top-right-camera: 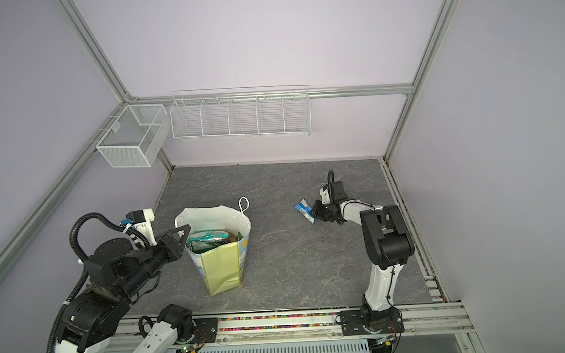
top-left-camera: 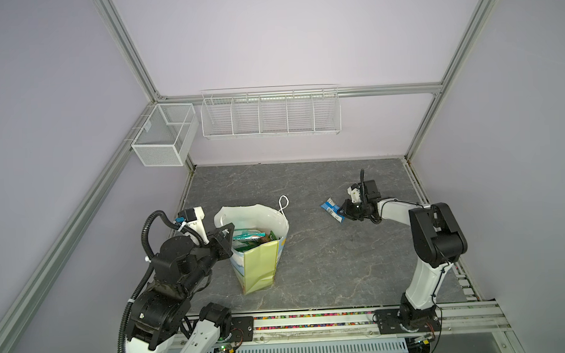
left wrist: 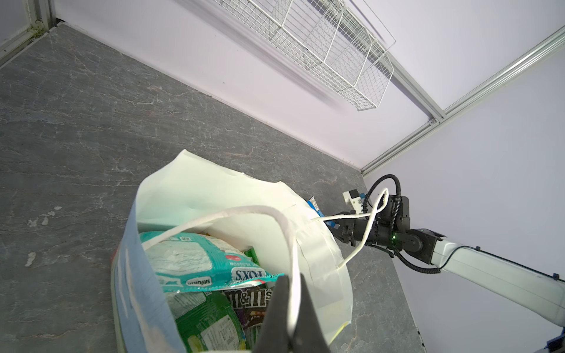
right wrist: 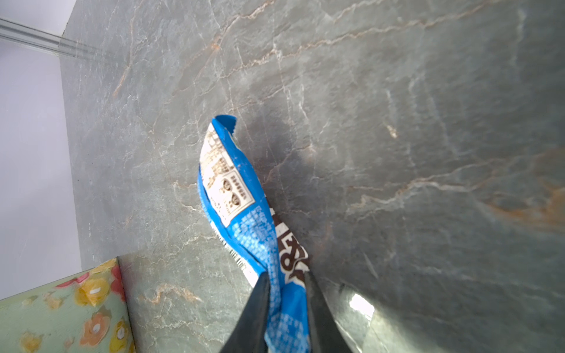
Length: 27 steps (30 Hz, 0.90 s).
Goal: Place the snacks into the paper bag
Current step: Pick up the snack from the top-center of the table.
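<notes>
1. The paper bag stands upright and open on the desk. It is in the left half, nearer the front edge than the back.
2. The left tool is clamped tight on a white cord handle of the bag, over its left rim.
3. The second handle sticks up from the bag's far rim, with nothing touching it.
4. Inside the bag, a teal FOX'S packet lies on top. A green packet and a brown M&M's packet are packed just beside and under it.
5. The right tool has its jaws pinched on one end of a blue packet, and the wrapper is crumpled between them.
6. That blue packet is right of the desk's middle, well apart from the bag, and its free end points toward the back-left corner.
7. I cannot tell whether the free end touches the desk; it throws a shadow there.
</notes>
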Each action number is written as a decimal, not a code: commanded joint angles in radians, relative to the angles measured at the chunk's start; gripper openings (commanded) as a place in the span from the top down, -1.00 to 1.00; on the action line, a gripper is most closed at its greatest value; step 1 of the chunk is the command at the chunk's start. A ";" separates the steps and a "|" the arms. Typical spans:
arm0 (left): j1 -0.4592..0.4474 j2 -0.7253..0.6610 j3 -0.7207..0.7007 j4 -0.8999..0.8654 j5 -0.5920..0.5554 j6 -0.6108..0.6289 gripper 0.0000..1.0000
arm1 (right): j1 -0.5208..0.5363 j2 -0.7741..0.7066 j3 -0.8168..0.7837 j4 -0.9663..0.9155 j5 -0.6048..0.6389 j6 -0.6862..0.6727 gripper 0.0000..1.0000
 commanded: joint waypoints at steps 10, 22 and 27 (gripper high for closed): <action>0.004 -0.007 -0.003 0.006 0.011 -0.004 1.00 | 0.003 -0.124 -0.027 -0.014 -0.035 0.006 0.68; 0.005 -0.005 -0.003 0.015 0.019 -0.009 1.00 | 0.025 -0.247 -0.011 -0.060 -0.033 0.011 0.72; 0.005 -0.006 -0.006 0.018 0.021 -0.013 1.00 | 0.040 -0.305 0.004 -0.089 -0.023 0.006 0.72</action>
